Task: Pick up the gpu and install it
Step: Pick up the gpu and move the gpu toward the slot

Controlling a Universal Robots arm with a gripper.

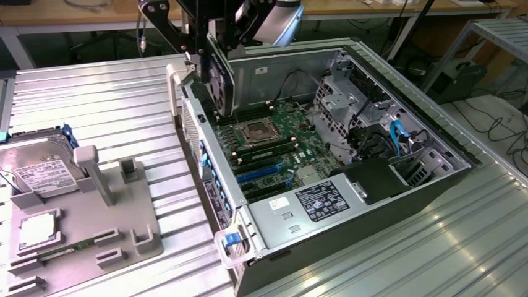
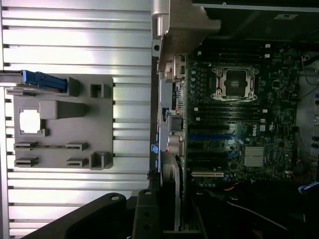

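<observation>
The hand (image 1: 210,49) pinches the gpu (image 1: 221,83) by its upper edge, so the card hangs upright and edge-down above the open computer case (image 1: 429,185), toward eleven o'clock in the exterior view. It is clear of the motherboard (image 1: 281,142) and just inside the case's rear wall. Holding it on edge probably keeps its connector side facing the board, but with its flat faces parallel to that wall, it still needs a quarter turn to line up with the slots. The blue expansion slots (image 1: 259,173) lie toward five o'clock from the card, past the CPU socket (image 1: 251,131), so the card is not yet over them. In the wrist view the gpu (image 2: 170,189) runs edge-on out from the hand (image 2: 149,214), along the line where case and desk (image 2: 75,50) meet. The grey parts fixture (image 1: 99,229), at eight o'clock from the case, carries the hard drive (image 1: 37,173). Some of its other cradles look vacant, which fits the card having been lifted out.
</observation>
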